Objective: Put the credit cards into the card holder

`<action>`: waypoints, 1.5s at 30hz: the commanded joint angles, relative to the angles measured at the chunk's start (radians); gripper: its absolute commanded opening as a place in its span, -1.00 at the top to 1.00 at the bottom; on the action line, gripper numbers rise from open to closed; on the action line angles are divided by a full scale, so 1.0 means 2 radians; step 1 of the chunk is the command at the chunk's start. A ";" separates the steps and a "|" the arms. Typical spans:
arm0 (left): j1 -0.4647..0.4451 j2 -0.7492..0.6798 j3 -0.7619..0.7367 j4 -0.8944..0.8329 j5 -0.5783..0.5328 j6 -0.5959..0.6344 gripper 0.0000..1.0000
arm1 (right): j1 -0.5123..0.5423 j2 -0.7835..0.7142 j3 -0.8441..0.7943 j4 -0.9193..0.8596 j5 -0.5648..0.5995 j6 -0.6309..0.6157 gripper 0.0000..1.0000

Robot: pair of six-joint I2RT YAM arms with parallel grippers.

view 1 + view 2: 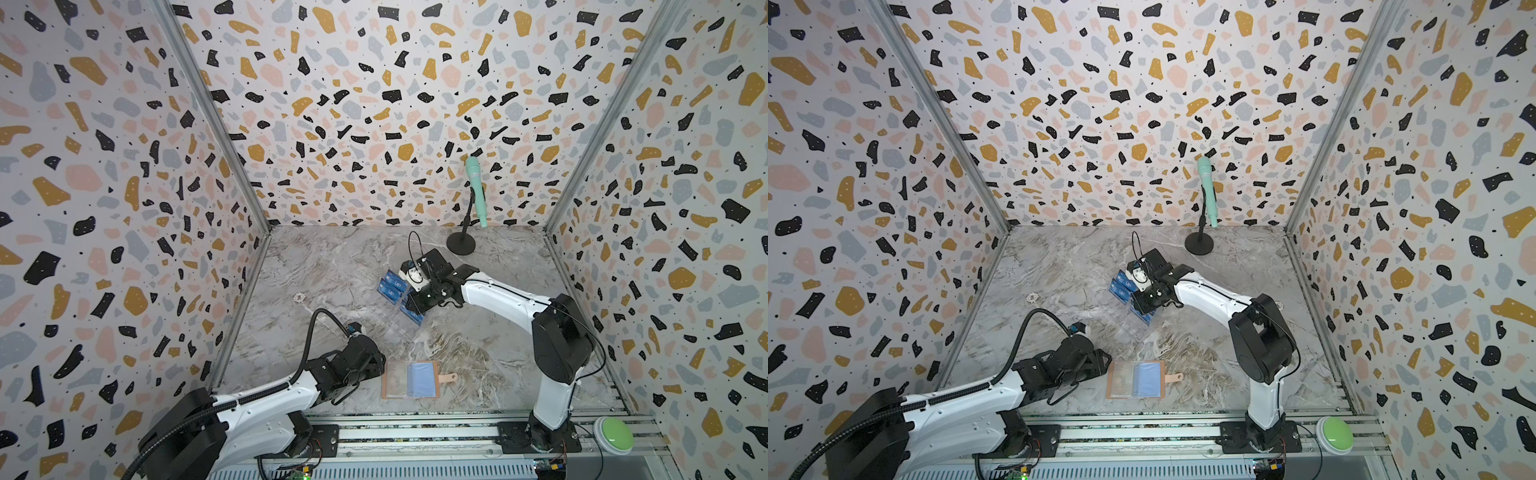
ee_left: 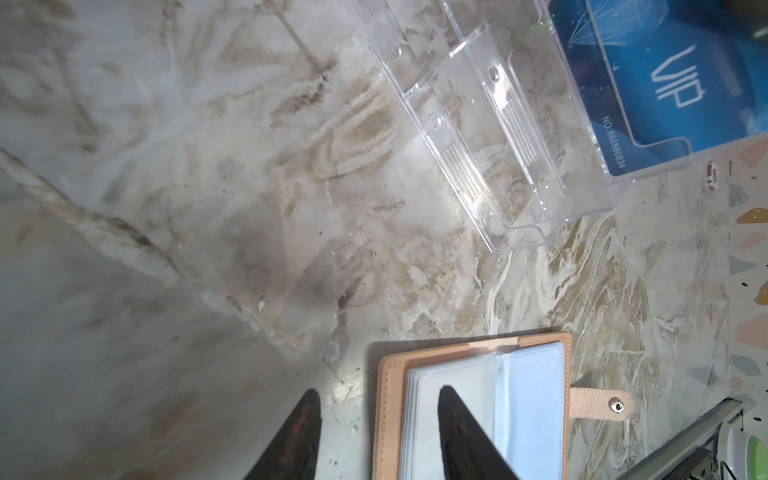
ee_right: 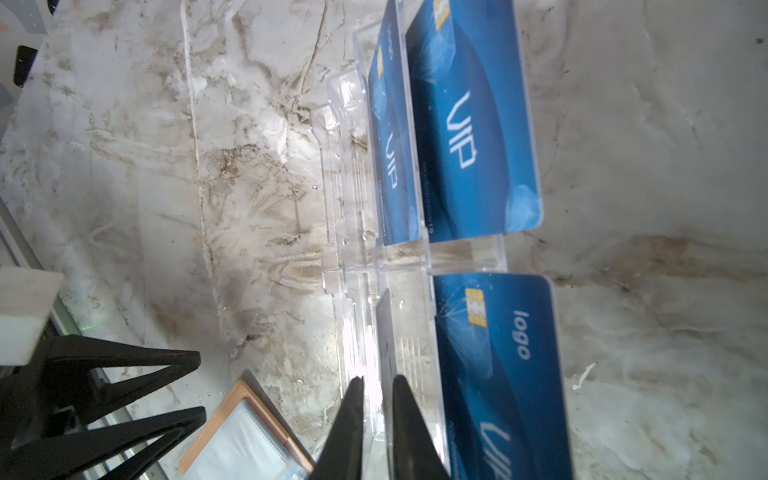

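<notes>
One marbled worktop (image 1: 332,266) carries the clear acrylic tiered stand (image 1: 401,328) and, well apart from it toward the arm bases, the salmon-pink leather-like card holder (image 1: 411,379), lying open. Most of the job looks undone. Several blue plastic "VIP" credit cards (image 1: 390,286) sit in the stand; whether any sleeve is filled I cannot tell. At the stand, the right tool (image 3: 376,386) is narrow, jaws straddling one edge-on card (image 3: 386,332) — a firm pinch is unclear. Away from the stand, the left tool (image 2: 379,390) gapes over the holder's edge — empty.

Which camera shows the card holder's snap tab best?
Left wrist view: the snap tab is close, stud clear. In both top views it is tiny; the right wrist view shows only a card holder corner.
</notes>
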 commanded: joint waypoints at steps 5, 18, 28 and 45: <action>0.003 0.002 0.011 0.004 -0.001 0.012 0.03 | 0.002 0.000 0.020 -0.013 0.000 -0.011 0.79; 0.003 0.005 0.010 0.008 0.006 0.007 0.03 | 0.002 -0.006 0.057 -0.036 0.012 -0.028 1.00; 0.003 -0.011 0.029 -0.013 -0.007 0.008 0.04 | -0.001 -0.066 0.045 -0.043 0.003 -0.012 1.00; 0.002 0.026 0.007 0.147 0.145 0.013 0.40 | 0.024 -0.232 -0.374 0.250 -0.178 0.258 1.00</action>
